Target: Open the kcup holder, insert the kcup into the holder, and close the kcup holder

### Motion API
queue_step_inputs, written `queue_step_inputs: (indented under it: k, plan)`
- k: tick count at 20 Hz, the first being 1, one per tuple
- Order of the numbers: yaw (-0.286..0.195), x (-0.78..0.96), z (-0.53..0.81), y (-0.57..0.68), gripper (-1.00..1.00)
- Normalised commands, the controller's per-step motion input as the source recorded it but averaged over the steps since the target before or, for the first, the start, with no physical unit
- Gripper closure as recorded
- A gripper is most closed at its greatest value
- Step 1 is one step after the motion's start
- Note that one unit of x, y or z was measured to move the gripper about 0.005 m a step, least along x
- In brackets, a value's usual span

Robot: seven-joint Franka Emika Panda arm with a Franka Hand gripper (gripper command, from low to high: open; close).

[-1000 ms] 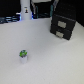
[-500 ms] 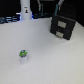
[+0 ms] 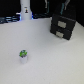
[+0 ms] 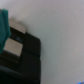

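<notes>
The kcup holder [image 3: 63,27] is a black boxy unit with pale handle marks on its front. It stands shut at the back of the white table, on the exterior view's right. The kcup [image 3: 23,54], a tiny white pod with a green top, stands alone on the table toward the exterior view's left, far from the holder. My gripper [image 3: 62,12] hangs just above and behind the holder, too blurred to read. In the wrist view the holder [image 4: 22,52] shows close up, with one teal finger [image 4: 4,27] at the picture's edge.
A white upright object [image 3: 24,11] stands at the back of the white table [image 3: 50,62]. Dark items [image 3: 7,20] lie along the back edge on the exterior view's left.
The arm has moved toward the exterior view's right and now sits over the black holder. The kcup and the holder have not moved.
</notes>
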Motion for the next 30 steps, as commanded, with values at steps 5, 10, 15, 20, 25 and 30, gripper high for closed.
queue_step_inputs:
  k: [5,10,15,20,25,30]
  plan:
    - [-0.176,-0.38,-0.1,0.64,-1.0]
    - [-0.168,-0.4,-0.15,0.64,-1.0]
    - [-0.159,-0.32,-0.25,0.58,-1.0]
    - [-0.146,-0.12,-0.36,0.39,-1.0]
    - [-0.063,0.02,-0.37,0.19,-1.0]
    - [-0.026,0.06,-0.34,0.2,-1.0]
